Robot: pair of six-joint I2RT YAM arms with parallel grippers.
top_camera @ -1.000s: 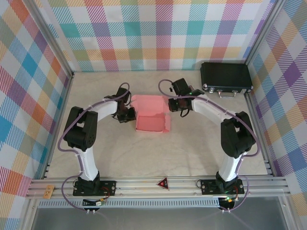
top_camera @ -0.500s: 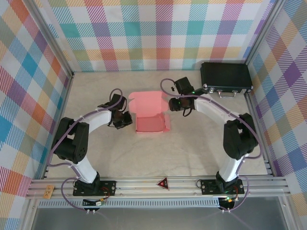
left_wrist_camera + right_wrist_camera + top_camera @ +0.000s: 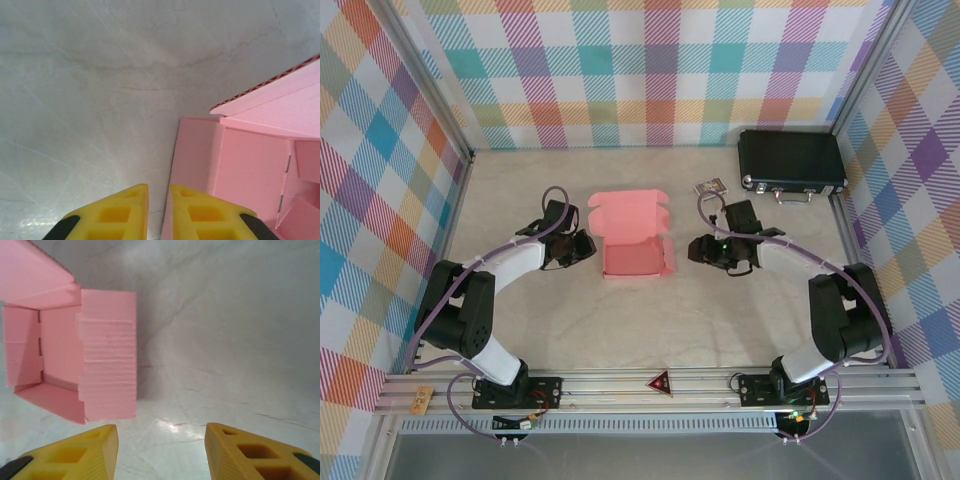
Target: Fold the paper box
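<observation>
Evidently the salmon-pink thin cardboard paper box [image 3: 638,258] sits at the middle of the pale table [image 3: 620,330] as a shallow tray, its lid flap [image 3: 632,208] open at the far side, so folding in the right side flap seems the step in hand. The left gripper [image 3: 584,246] hangs just beside the left wall, its yellow fingers [image 3: 117,210] all but closed on nothing; the right gripper [image 3: 696,250] stands near the right wall, parted and empty. Next, I judge, the right gripper must take the right side flap and fold it in while the other steadies the tray.
</observation>
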